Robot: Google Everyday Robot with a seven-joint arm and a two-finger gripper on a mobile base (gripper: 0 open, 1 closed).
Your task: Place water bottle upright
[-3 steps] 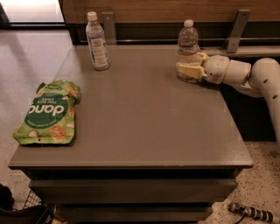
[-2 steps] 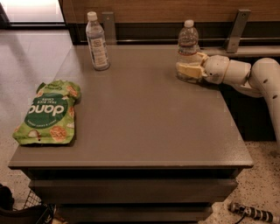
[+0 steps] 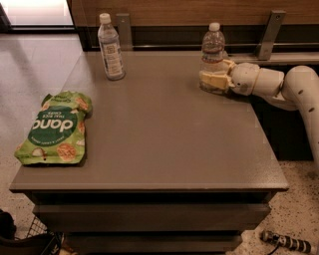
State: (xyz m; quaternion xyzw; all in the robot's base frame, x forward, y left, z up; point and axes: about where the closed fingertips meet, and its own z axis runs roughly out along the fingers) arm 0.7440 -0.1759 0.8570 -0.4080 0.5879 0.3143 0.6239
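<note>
At the far left, a green snack pouch [image 3: 52, 128] with white lettering and pictures of round crackers lies flat near the left edge of the grey table [image 3: 159, 144], its top end pointing toward the front. Behind it and a little to the right, a taller clear bottle [image 3: 110, 49] with a white cap and a white printed label stands upright near the table's rear left corner, just in front of a short metal post [image 3: 123, 29] at the back edge. The middle of the table shows bare grey surface. Further right, at the rear right part of the table, the water bottle [image 3: 213, 47] stands upright on its base, white cap on top, its ribbed clear body rising above the end effector [image 3: 211, 74]. The end effector is at the bottle's lower part, opening around it: one pale yellowish finger [image 3: 214, 80] lies across the front of the bottle low down, and the other shows at its far side. From there the white arm [image 3: 294, 87] runs to the right, past the table's right edge, and bends downward out of view. Behind the arm a slanted metal bracket [image 3: 269, 34] leans against the wooden wall panel [image 3: 169, 10]. On the speckled floor at the lower right lies a small dark cylindrical object [image 3: 286, 242].
</note>
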